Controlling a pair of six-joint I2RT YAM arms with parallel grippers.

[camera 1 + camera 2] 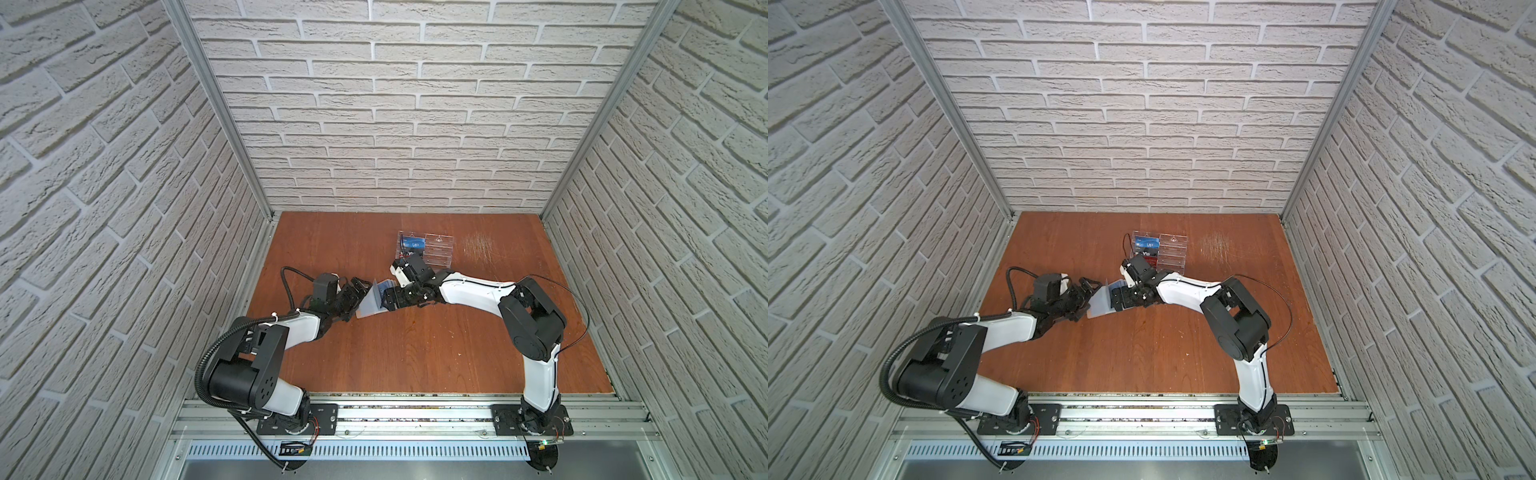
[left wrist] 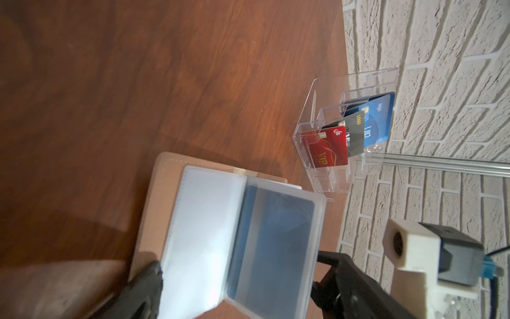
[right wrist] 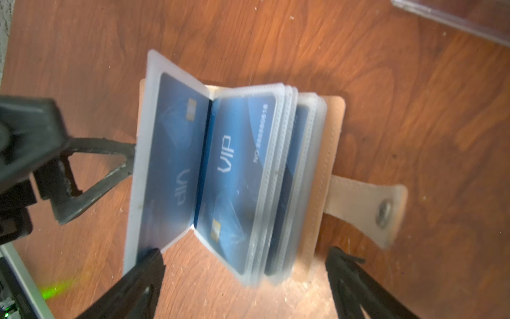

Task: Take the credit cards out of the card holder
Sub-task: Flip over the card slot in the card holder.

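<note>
We begin at the left claw (image 1: 360, 293); its jaws stand wide and released, grasping nothing; in the right wrist view one of its fingers (image 3: 105, 147) leans on the back of a frosted sleeve (image 3: 142, 132) and props that leaf upright. Just ahead of this claw lies the card holder (image 1: 368, 306), open like a booklet on its beige cover; its snap tab (image 3: 367, 204) reaches out on the side away from the claw. The credit cards (image 3: 242, 154) sit inside it; one blue card in the propped leaf, one facing it atop the flat stack, a third edge showing deeper down. The right claw (image 3: 244, 256) meets the holder from the opposite side; it too is released, jaws straddling the sleeves, one fingertip (image 3: 150, 263) touching a corner of the propped leaf. We judge the step in hand to be parting the pages to bare a card; these cards are not yet out. The next move calls for one claw to pin the leaf while the other pinches a card's edge at the sleeve mouth and draws it along the pocket; slick thin plastic gives little to bite, so the holder may slide. Beyond the right claw stands a clear rack (image 1: 432, 249) with red, black and blue cards, apart from the holder. The surface is a reddish-brown wooden table (image 1: 415, 357), with a pale scuffed patch (image 1: 478, 249) past the rack; white brick-pattern walls (image 1: 374, 104) close the room on three sides.
</note>
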